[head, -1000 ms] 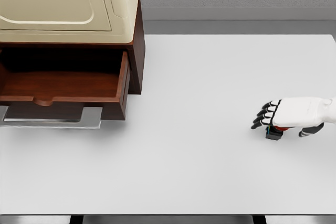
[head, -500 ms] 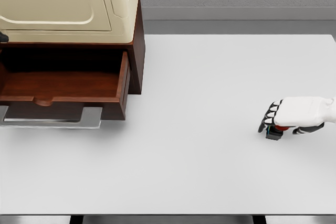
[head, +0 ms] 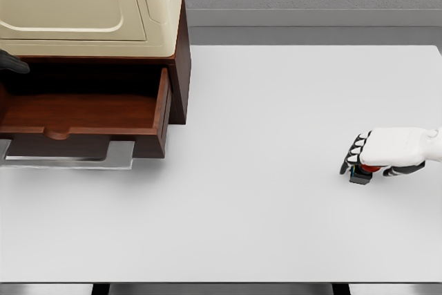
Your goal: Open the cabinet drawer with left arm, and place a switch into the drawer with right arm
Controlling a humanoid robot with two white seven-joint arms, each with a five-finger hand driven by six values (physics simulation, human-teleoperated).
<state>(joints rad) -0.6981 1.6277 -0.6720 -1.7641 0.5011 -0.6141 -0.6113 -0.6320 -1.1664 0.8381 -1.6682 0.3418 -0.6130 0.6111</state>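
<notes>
White right hand (head: 387, 151) around switch (head: 360, 173)

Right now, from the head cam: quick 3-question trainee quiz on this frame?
1. True or false: the drawer is pulled open.
2. Where is the right hand? A) inside the drawer B) on the white table, far right C) on the cabinet top
3. What does the right hand close around?

Key: 1 true. 2 B. 3 the switch, a small dark block with red on it, sitting on the table.
</notes>
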